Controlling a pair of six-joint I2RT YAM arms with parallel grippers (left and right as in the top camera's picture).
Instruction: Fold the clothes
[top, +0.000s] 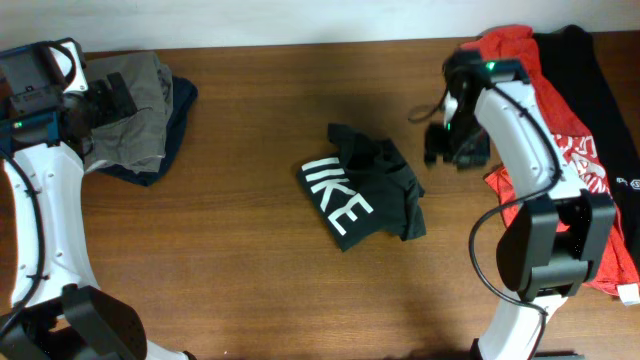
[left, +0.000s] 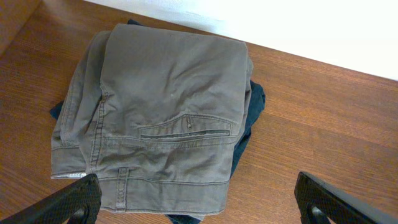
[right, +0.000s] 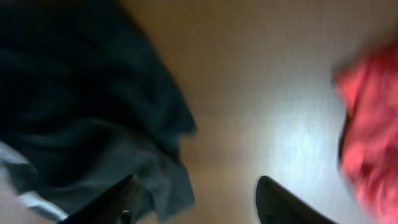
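The brown wooden desk (top: 250, 120) fills the overhead view. The white left arm (top: 50, 220) rises along the 9 o'clock edge, and the white right arm (top: 520, 130) comes up from 5 o'clock toward 2 o'clock.

Of the clothes, the widest heap lies at 3 o'clock. It is a red garment (top: 575, 160) with white print, with a black garment (top: 605, 110) touching it on the outer side. The right arm crosses over the red cloth.

At 10 o'clock, grey trousers (top: 145, 110) lie folded on top of a navy garment (top: 180, 125). The navy edge shows along the side facing the centre. In the left wrist view a back pocket of the trousers faces up.

The black T-shirt (top: 365, 190) sits close to the centre of the desk, just toward 3 o'clock. It is bunched in a rough fold with its white NIKE letters tilted, well apart from both heaps.

The left jaws hang above the trousers, spread wide and holding nothing. One dark finger (left: 68, 202) shows at each lower corner of that view.

The right jaws are between the T-shirt and the red garment. The right wrist view is blurred, but its fingers (right: 121, 202) stand apart over bare wood with nothing gripped. The T-shirt lies at their 9 o'clock and the red cloth at 3 o'clock.
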